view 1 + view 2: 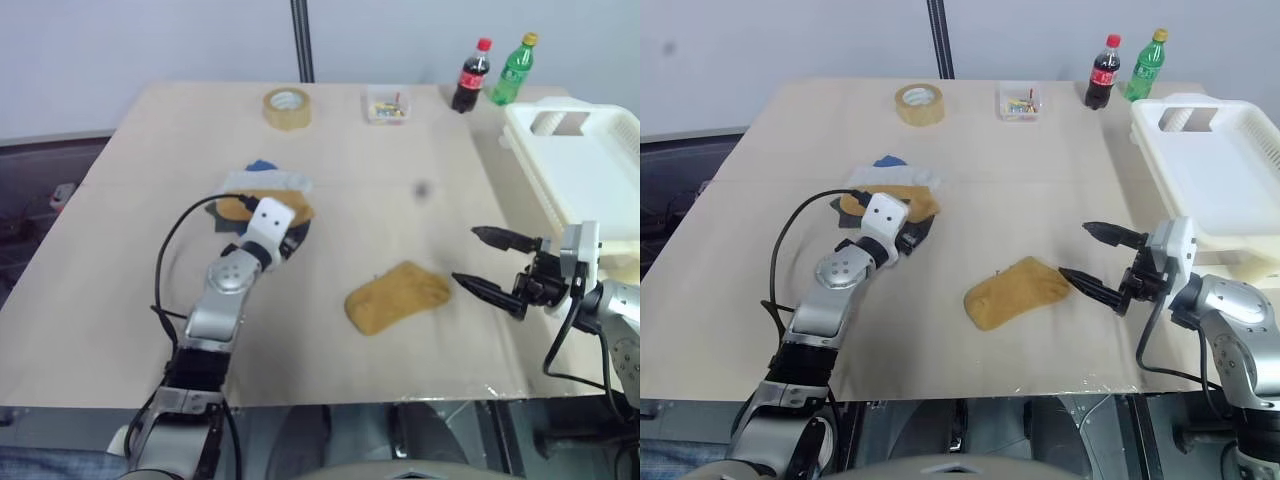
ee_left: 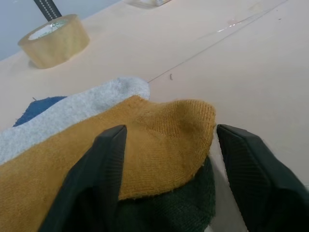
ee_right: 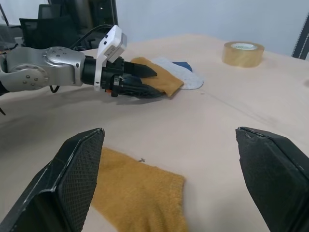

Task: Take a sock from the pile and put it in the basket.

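Two tools in view over tan desk [image 1: 120, 300]. Left tool [image 3: 145, 82] level, at the near edge of the pile [image 1: 262, 196]; fingers [image 2: 91, 188] spread apart either side of the mustard-yellow top sock [image 2: 145, 140], not clamped on it in the left wrist view; can't tell if pads touch fabric. Pile order as seen: mustard on top, dark green sock [image 2: 178, 212] under it, white sock [image 2: 87, 106] and blue sock [image 2: 34, 108] behind. Right tool [image 1: 495, 265] fully released, jaws wide, level, pointing toward the robot's left, nothing between them. Separate mustard sock [image 1: 395, 297] flat on desk, well apart from the pile, just beside the right tool's lower fingertip, not touching as far as visible. Basket [image 1: 580, 170] cream-white, at desk's right edge, beyond the right tool; inside looks bare where visible. Far edge of desk: roll of tan tape [image 1: 287, 108], small clear box [image 1: 387, 105] of coloured bits, cola bottle [image 1: 471, 76] upright, green bottle [image 1: 513, 70] upright just beside it.
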Controlling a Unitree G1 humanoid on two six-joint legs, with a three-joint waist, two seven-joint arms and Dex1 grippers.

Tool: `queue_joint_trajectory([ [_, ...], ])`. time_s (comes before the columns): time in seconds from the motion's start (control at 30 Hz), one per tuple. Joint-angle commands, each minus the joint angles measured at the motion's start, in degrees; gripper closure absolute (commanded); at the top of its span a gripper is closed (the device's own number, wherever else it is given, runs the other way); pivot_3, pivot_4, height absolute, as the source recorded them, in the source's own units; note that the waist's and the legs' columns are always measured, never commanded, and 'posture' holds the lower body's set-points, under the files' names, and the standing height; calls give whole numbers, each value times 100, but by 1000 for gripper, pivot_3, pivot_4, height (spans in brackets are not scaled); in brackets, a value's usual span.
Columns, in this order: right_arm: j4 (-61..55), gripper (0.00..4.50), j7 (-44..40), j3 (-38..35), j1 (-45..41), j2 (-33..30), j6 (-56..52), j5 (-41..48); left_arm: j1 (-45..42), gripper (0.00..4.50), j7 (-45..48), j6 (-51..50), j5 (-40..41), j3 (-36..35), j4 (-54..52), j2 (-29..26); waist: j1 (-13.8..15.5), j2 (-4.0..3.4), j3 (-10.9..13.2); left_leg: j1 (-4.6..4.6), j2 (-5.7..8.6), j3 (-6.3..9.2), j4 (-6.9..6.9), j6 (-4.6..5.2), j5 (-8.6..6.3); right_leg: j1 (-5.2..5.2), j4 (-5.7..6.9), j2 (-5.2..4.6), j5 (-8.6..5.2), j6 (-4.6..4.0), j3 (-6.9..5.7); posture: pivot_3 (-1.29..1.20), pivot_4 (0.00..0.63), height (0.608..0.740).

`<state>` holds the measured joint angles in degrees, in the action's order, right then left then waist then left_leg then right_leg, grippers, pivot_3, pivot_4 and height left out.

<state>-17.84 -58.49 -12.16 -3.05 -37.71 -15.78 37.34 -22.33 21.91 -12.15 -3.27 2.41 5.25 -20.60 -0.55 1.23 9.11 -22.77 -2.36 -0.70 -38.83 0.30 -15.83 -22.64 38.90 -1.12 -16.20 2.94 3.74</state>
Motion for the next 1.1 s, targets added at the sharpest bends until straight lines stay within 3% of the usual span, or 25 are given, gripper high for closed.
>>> queue_joint_trajectory([
  [0.03, -26, 0, -8, -96, -34, 15, 137, -5, -156, 2362, -87, 78, -15, -10, -114, 37, -2, 0, 0, 0, 0, 0, 0, 0, 0, 0, 0, 0, 0, 0, 0, 0, 150, 740],
  [0.17, 1, 0, -10, -81, -32, 27, 170, -39, -185, 4284, -115, 87, 1, -32, -67, 60, -1, 0, 0, 0, 0, 1, 0, 0, 0, 0, 1, 0, 0, 0, 0, 0, 150, 740],
  [0.2, 7, 0, -8, -77, -34, 31, 178, -47, -192, 4473, -119, 93, -5, -29, -52, 60, -2, 0, 0, 0, 0, 1, 0, 0, 0, 0, 1, 0, 0, 0, 0, 0, 150, 740],
  [0.53, 55, 0, 14, -30, -39, 127, 241, -141, -443, 4473, -312, -153, -1, 104, -52, 404, 28, 0, 0, -1, 1, 1, -2, 0, 0, 0, 1, 0, 0, 1, -1, 0, 150, 740],
  [0.8, 74, 0, 68, 9, -98, 229, 253, -210, -1259, 4473, -388, -466, 125, 374, 574, 1364, 46, 1, 0, -7, 5, -8, -12, 0, 0, 1, 1, 2, 1, 3, -4, 0, 150, 740],
  [0.97, 66, 0, 75, -18, -110, 250, 273, -232, -1856, 4473, -357, -376, -66, 950, 1639, 2076, 39, 1, 0, -8, 6, -21, -14, 0, 0, 2, -2, 4, 2, 4, -2, 0, 150, 740],
  [1.1, 76, 0, 118, -52, -119, 254, 302, -262, -2124, 4473, -540, -376, 65, 947, 2092, 2671, 27, 2, 1, -12, 7, -24, -14, 0, 0, 1, -6, 5, 2, 4, -2, 0, 150, 740],
])
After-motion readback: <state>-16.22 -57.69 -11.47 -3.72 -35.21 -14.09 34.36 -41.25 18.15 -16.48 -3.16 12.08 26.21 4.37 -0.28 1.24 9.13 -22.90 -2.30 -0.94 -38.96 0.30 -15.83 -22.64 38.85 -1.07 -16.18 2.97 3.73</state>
